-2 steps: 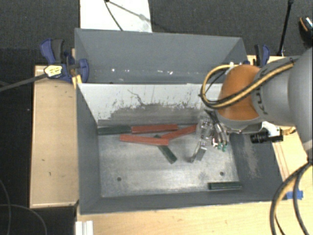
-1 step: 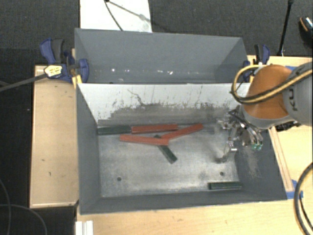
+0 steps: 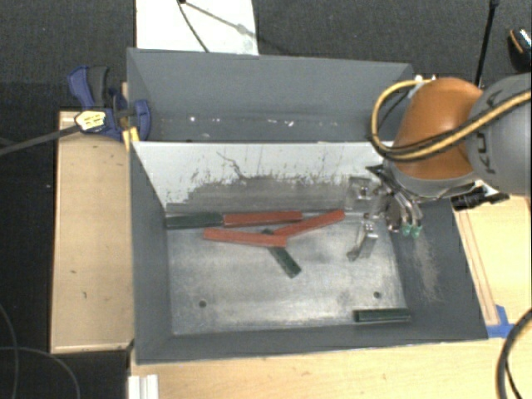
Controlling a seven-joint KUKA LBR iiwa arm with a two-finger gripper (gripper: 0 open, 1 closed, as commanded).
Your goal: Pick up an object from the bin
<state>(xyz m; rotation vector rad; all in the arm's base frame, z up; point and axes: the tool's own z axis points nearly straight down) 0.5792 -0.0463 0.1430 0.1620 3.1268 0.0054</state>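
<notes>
Where your hand (image 3: pixel 362 246) hangs at the right side of the bin (image 3: pixel 249 299), the red sticks (image 3: pixel 274 220) lie crossed just to its left, one tip close beside it. You cannot tell whether the hand is wide or narrow. A dark bar (image 3: pixel 381 315) lies by the front wall.

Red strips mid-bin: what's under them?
A dark green strip seems to poke out frontward from beneath the red strips; another lies at their left end. Covered parts are hidden.
</notes>
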